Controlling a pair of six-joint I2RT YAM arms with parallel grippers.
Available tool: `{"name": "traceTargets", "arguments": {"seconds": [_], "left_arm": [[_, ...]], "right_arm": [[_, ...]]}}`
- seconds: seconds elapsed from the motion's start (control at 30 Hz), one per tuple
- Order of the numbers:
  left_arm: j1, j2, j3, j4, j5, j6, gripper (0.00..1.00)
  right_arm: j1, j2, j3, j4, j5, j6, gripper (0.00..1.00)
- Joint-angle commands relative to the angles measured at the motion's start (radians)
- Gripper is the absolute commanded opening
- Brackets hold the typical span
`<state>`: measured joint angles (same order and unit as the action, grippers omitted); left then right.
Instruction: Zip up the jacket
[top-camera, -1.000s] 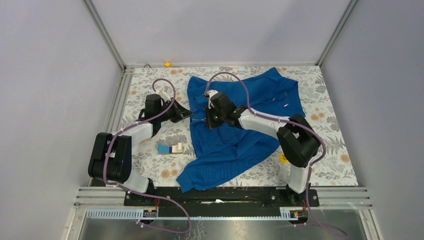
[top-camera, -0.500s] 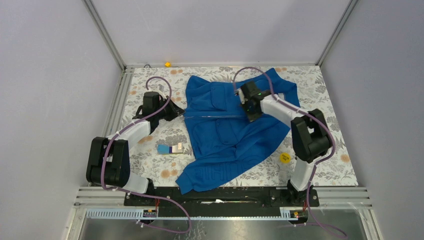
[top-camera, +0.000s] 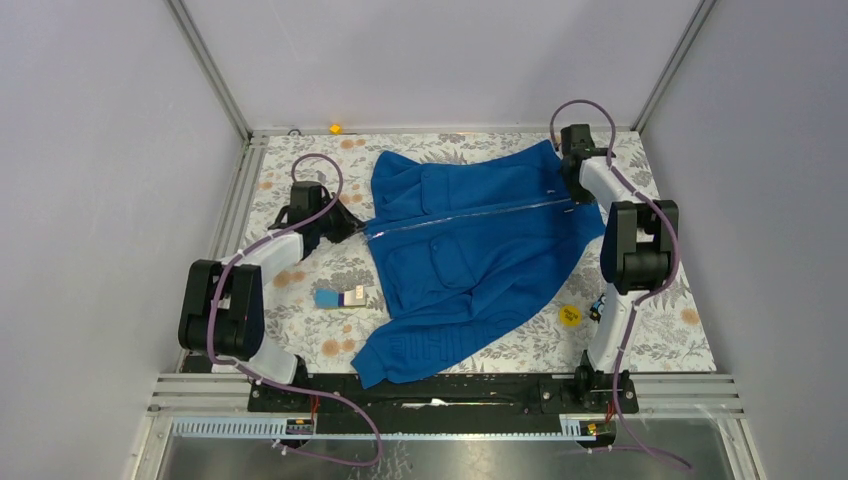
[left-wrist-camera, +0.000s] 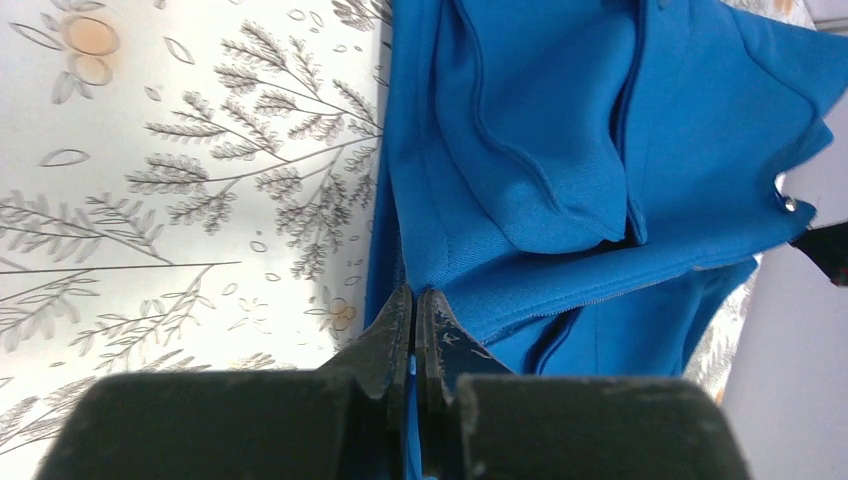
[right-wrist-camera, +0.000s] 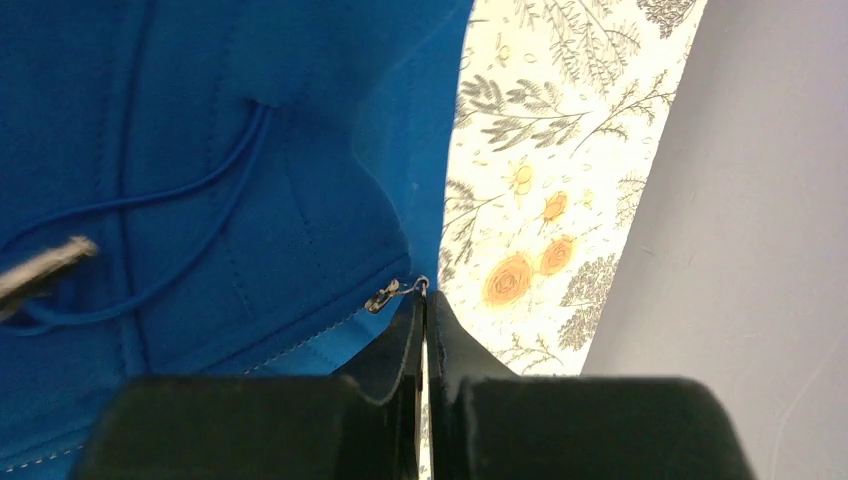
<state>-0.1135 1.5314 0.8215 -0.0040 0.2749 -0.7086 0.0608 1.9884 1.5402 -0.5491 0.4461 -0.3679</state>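
Note:
The blue jacket (top-camera: 470, 275) lies spread on the flowered table, and its silvery zipper (top-camera: 470, 213) runs as one closed line from left to right. My left gripper (top-camera: 364, 229) is shut on the jacket's edge at the zipper's left end; the left wrist view shows its jaws (left-wrist-camera: 413, 298) pinching blue fabric (left-wrist-camera: 560, 120). My right gripper (top-camera: 574, 197) is at the zipper's far right end. In the right wrist view its jaws (right-wrist-camera: 422, 292) are shut on the small metal zipper pull (right-wrist-camera: 385, 296) at the jacket's edge (right-wrist-camera: 200, 150).
A small blue and white block (top-camera: 340, 297) lies left of the jacket. A yellow disc (top-camera: 569, 314) lies near the right arm's base. A small orange thing (top-camera: 335, 128) sits at the back rail. The grey side wall (right-wrist-camera: 760, 200) stands close to the right gripper.
My right gripper has travelled from the jacket's left-middle to its far right end, drawing the zipper pull along; the open front is now a closed line. My left gripper kept its hold.

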Motion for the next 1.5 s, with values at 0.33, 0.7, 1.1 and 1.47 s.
{"name": "traceTargets", "arguments": {"seconds": [0.33,0.7,1.1,1.47], "left_arm": [[0.035,0.068,0.044,0.052,0.019,0.034,0.00],[0.010,-0.038,0.018,0.099,0.040,0.116,0.66],[-0.164,-0.507,0.152,-0.108,-0.150,0.332,0.99],[-0.181,-0.854,0.313,0.091,0.093,0.331,0.99]], "right_arm": [[-0.119,0.050,0.007,0.196,0.140,0.021,0.00],[-0.138,-0.197,-0.045,0.029,0.012,0.448,1.00],[0.093,-1.019,-0.420,0.072,-0.522,0.723,1.00],[0.093,-1.517,-0.179,0.013,-0.313,0.680,1.00]]}}
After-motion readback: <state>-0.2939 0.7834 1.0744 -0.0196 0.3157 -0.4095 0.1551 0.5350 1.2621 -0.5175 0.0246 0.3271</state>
